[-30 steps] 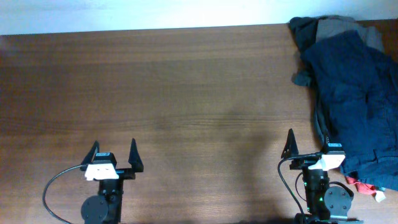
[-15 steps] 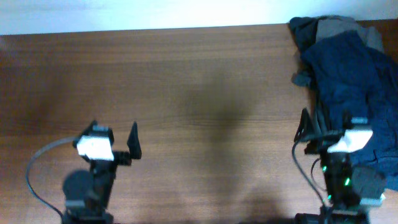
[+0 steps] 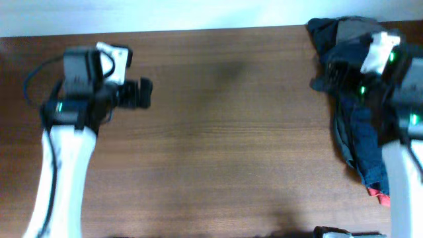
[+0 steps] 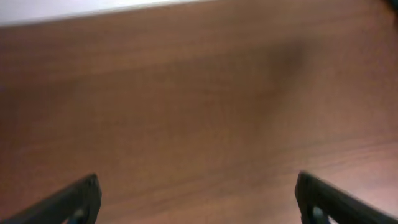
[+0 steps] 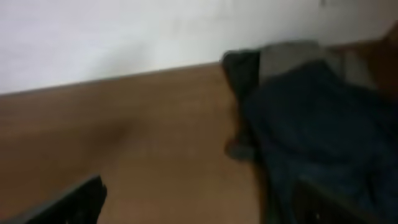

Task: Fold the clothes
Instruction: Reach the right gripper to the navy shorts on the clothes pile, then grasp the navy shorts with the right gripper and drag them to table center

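in the last second both arms swung forward. my right claw (image 5: pixel 199 199), spread wide and empty, now hovers by the crumpled dark navy fabric shorts (image 5: pixel 311 130) at the brown wooden table's (image 3: pixel 231 145) far right; left claw (image 4: pixel 198 193) likewise spread, empty. grabbing should come next.

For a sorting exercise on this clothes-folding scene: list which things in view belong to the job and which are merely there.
Belong to the job:
navy shorts
grey garment
charcoal garment
small red piece
left gripper, open
right gripper, open

Merely there:
wooden table
white wall
black cable on the left arm
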Controlling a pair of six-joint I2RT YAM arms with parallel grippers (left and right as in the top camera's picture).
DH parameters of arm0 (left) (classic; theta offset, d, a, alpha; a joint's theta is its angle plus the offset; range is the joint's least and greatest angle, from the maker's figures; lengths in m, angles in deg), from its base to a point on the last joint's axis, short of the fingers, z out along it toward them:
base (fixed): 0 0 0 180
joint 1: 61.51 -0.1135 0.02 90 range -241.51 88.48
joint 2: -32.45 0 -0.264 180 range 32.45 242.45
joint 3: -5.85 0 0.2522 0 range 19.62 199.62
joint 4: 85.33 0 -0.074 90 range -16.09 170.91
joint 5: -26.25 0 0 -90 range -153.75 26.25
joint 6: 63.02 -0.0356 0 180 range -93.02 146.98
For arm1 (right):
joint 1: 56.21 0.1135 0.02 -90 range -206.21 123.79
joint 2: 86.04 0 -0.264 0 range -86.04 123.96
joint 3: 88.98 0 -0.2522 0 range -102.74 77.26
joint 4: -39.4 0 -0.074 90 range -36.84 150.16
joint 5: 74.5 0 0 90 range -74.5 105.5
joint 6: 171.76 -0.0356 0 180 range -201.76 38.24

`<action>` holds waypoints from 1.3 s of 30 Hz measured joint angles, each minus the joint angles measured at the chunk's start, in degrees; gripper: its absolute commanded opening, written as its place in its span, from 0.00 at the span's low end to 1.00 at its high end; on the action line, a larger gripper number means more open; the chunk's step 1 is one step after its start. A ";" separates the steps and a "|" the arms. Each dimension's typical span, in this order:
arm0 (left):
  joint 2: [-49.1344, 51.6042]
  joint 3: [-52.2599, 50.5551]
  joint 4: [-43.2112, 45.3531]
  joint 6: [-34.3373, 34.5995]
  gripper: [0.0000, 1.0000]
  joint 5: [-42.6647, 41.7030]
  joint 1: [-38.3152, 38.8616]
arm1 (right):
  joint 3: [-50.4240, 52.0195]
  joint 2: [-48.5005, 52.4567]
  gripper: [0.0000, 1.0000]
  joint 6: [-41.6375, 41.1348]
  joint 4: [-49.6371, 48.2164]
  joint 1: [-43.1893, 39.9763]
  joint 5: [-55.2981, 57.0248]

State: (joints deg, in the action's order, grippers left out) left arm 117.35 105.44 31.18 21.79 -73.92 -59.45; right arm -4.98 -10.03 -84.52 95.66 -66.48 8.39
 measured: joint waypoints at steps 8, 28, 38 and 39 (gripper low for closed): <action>18.86 5.70 -0.28 0.00 0.99 -7.08 0.00 | -5.75 17.05 0.99 -2.93 5.53 -9.66 -3.21; 25.05 5.70 4.35 0.00 0.99 -9.57 0.66 | -0.15 29.03 1.00 -18.08 5.97 -51.78 -5.92; 25.05 5.70 5.75 -0.72 0.99 -9.57 0.76 | 4.07 30.34 0.90 -11.98 -1.29 -55.60 -8.02; 25.05 5.70 5.62 -1.22 0.99 -9.55 0.76 | 4.07 30.34 0.87 -11.65 -1.46 -55.60 -8.07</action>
State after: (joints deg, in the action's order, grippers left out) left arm 142.40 111.14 36.79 20.56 -83.48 -58.68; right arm -0.91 20.30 -96.17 94.20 -122.08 0.32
